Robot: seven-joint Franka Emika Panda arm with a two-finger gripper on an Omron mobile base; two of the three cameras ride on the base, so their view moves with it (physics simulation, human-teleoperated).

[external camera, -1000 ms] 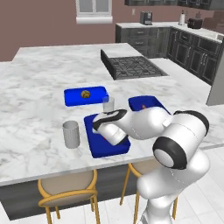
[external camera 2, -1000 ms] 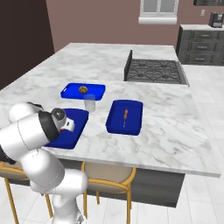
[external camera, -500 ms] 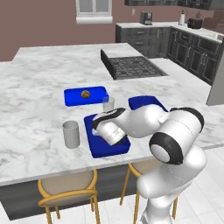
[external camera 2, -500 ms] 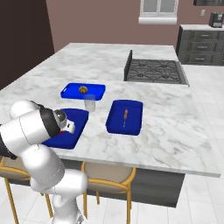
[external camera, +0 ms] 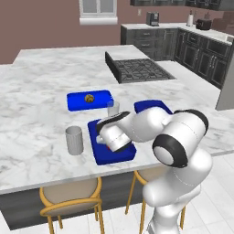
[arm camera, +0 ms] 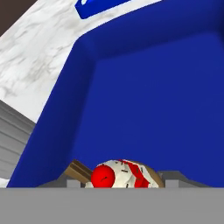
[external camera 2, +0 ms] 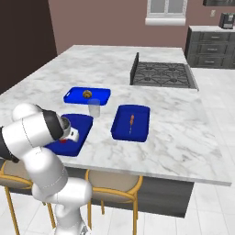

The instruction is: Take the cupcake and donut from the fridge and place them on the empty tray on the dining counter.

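Note:
My gripper hangs low inside the plain deep-blue tray, near the front edge of the marble dining counter. It is shut on the cupcake, which lies tilted between the fingertips, with white frosting, red topping and a brown wrapper edge. The cupcake's red top shows just over the tray floor. The donut and the fridge are in view.
A blue tray with a small brown round item lies behind. A clear glass stands between the trays, a grey cup to the left. A third blue tray, a cooktop and stools surround.
The hand with the cupcake has sunk slightly lower into the tray; nothing else has moved.

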